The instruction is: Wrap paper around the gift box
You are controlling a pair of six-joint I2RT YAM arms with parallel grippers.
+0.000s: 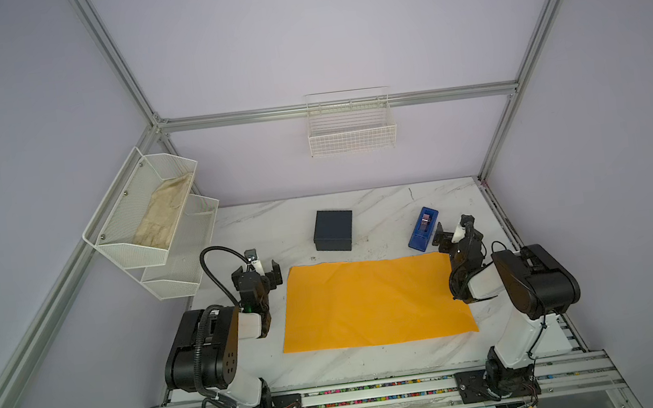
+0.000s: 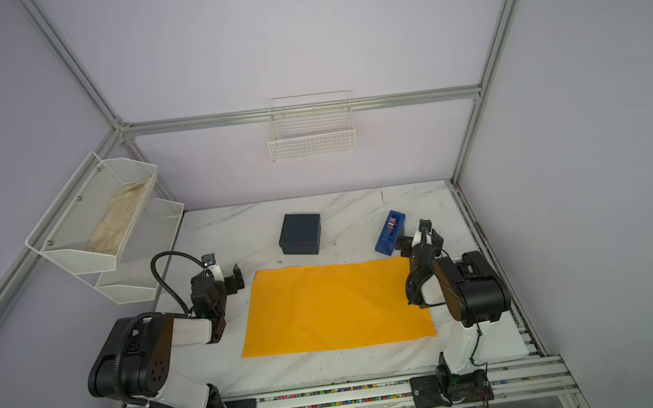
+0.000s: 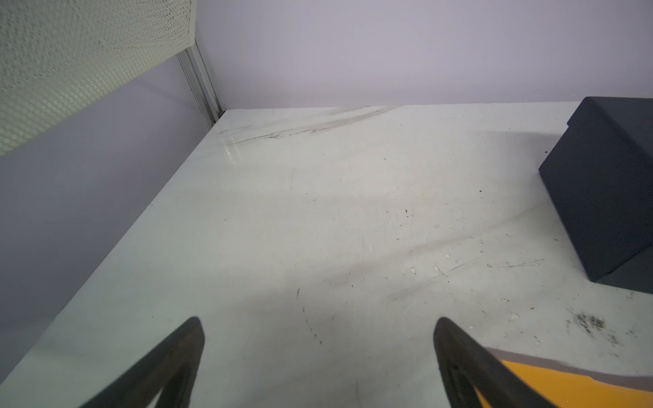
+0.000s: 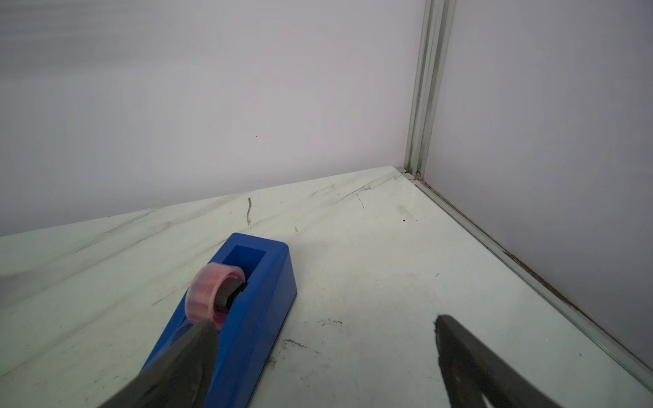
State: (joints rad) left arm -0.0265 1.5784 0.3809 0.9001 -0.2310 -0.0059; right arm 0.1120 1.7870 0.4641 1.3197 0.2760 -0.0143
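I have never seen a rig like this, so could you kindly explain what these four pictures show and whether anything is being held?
It is a robot with two arms mounted at the front edge of a marble-look table. Two pictures look down on the whole scene from above, side by side like a pair of eyes. The other two come from a small camera on each arm's wrist, looking out past its claw. On the table lie a flat orange paper, a dark gift box behind it, and a blue tape dispenser close to the right claw. The left claw sits by the paper's far left corner. Both claws are open and hold nothing, so wrapping has not begun.
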